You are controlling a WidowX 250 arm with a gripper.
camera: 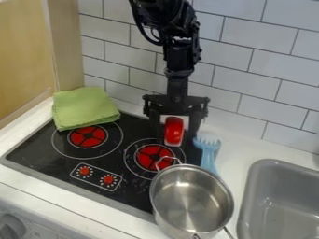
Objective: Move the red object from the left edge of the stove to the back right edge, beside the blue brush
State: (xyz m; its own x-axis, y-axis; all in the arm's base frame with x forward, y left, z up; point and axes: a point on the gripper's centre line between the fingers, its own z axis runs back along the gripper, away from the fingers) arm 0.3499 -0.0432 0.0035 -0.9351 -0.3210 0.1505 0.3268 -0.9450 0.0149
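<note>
Object [174, 130], mostly red, within the gripper [175, 134]

Black hand [176, 131] holding a red-and-white object [174, 132] over the stovetop [42, 150], blue utensil [208, 153] and metal pot [192, 198] nearby.

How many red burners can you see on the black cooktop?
2: the left burner, beside the green cloth, and the right burner, next to the steel pot. The pot covers part of the cooktop, so another may be hidden.
</note>
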